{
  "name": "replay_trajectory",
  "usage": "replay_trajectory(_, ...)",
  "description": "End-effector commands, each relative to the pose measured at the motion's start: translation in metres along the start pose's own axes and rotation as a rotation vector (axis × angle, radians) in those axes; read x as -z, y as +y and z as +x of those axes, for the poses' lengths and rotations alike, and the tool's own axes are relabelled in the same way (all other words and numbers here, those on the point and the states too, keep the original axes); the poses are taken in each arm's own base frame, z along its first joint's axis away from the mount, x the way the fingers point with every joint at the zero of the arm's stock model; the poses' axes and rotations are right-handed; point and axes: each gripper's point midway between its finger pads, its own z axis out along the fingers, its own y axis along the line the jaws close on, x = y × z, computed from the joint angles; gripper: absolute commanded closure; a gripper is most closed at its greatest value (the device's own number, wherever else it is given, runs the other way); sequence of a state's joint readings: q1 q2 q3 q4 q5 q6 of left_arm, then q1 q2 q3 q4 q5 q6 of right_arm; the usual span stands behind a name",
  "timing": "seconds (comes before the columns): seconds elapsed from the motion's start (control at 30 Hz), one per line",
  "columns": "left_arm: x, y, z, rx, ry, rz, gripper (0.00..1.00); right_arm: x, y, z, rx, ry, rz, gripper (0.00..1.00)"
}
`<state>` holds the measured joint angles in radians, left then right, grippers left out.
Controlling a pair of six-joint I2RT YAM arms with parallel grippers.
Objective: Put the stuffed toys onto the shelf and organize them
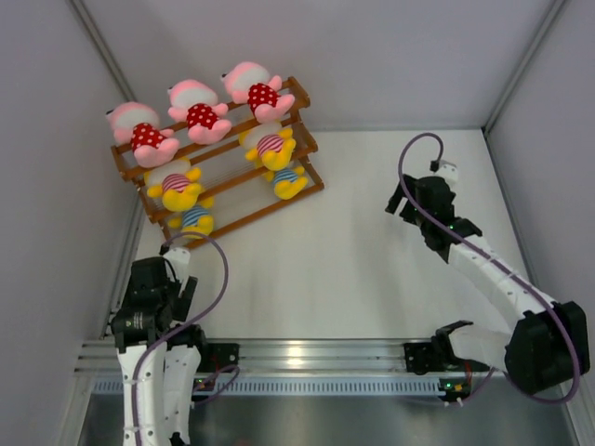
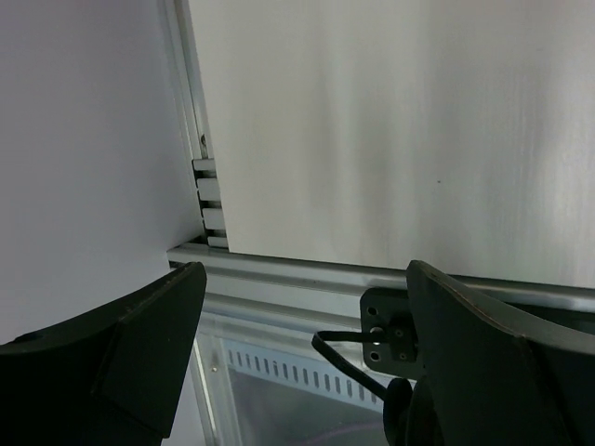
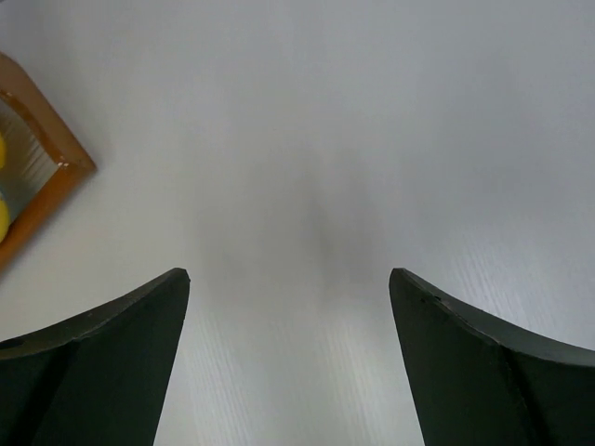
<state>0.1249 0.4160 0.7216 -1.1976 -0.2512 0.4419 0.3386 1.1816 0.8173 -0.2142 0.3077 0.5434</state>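
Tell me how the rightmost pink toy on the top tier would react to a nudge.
Likely soft and light, since the pink toy looks plush; it should squash. Perched on thin rails of the shelf, it could probably topple off.

No readable text

No lettering, label, brand or number can be made out in any view; only white dots and stripes are seen on the clothing of the stuffed toys (image 1: 201, 116), and the shelf (image 1: 263, 213) and aluminium rail (image 1: 316, 353) are unmarked.
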Motion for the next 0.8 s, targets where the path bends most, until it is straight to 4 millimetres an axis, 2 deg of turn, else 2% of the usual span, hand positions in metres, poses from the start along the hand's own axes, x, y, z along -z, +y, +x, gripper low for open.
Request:
replay_trajectory(0.0,-0.011,0.021,-0.011,0.123,-0.048,-0.141,0.05,0.012,-0.033,-0.011,0.018,-0.046,0.08,0.11)
replay_trajectory(0.3,-0.021,0.033,-0.004,0.259,-0.014,-0.238,0.03,0.018,-0.053,-0.004,0.119,-0.062,0.119,0.08)
replay_trajectory(0.77,-0.024,0.037,0.003,0.303,0.014,-0.274,0.03,0.011,-0.052,-0.003,0.14,-0.07,0.107,0.07)
